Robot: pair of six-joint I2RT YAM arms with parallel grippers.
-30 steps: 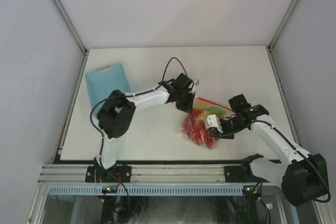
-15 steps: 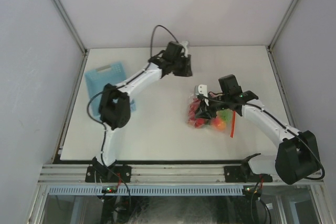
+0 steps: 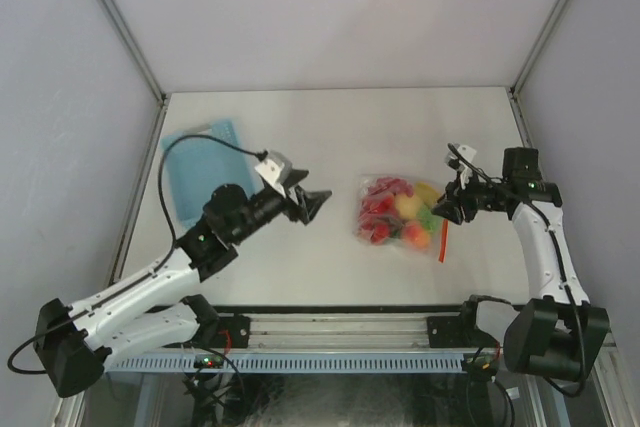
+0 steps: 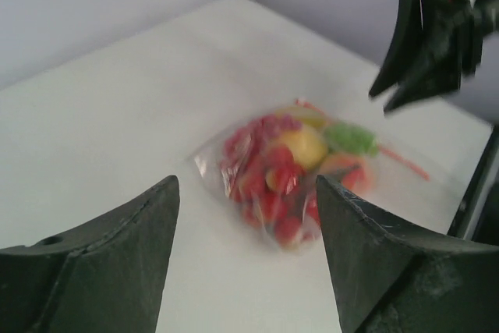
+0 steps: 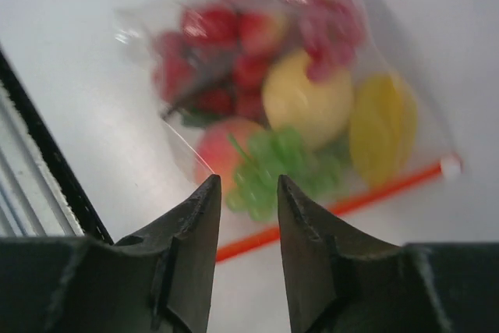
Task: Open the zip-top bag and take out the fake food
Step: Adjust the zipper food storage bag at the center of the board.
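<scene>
Since the zip-top bag (image 3: 402,215) lies flat, its red zip strip (image 3: 443,240) seemingly shut over the fake food (image 3: 388,209) inside, only thin film offers a hold. With the left gripper (image 3: 320,205) spread wide well left of the bag and the right gripper (image 3: 443,209) narrowly parted, empty, just beside the strip, a shallow pinch could slip.
</scene>
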